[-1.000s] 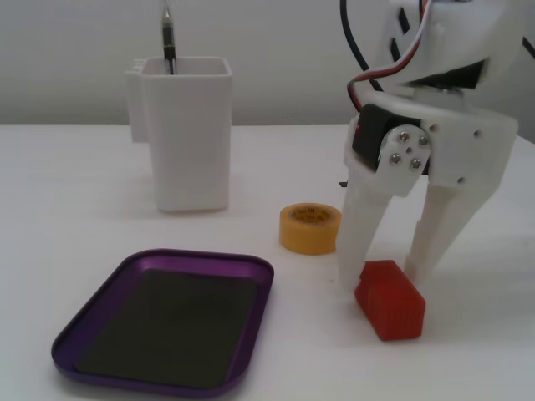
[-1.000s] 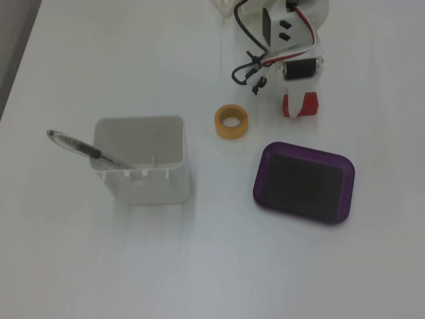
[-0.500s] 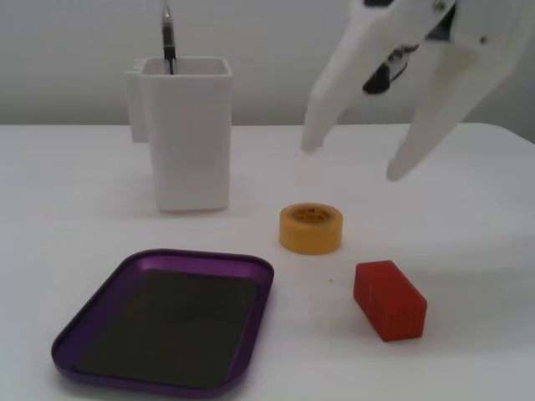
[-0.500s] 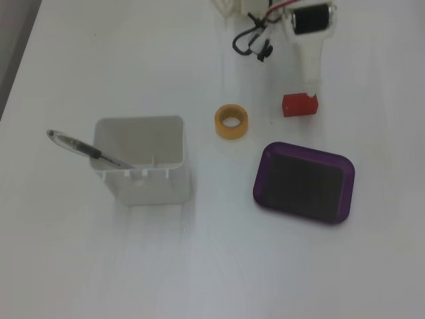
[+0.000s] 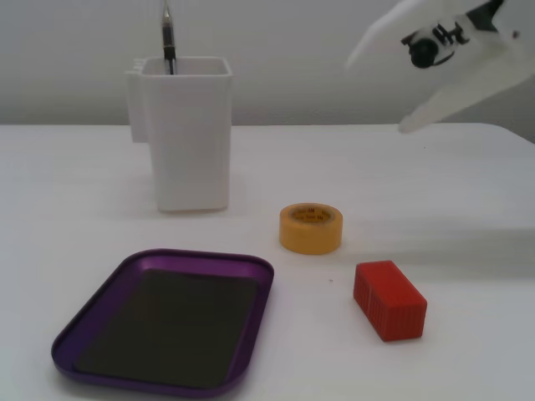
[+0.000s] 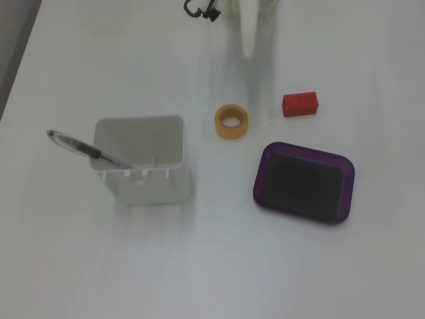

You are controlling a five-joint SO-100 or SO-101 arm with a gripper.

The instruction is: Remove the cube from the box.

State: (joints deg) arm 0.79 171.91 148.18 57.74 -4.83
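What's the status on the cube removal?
Gripper open, empty, raised above the table. Cube out of the box, on the table beside the tape roll. Nothing in the way.

Plain white table [image 5: 75, 192], pale wall behind it.
The tabletop fills nearly the whole frame in the overhead fixed view, lit soft and even, shadows pretty faint. A light grey-white wall [image 5: 276, 50] runs across the top of a fixed view; a darker grey strip [image 6: 12, 46] sits at the upper left edge of the other.
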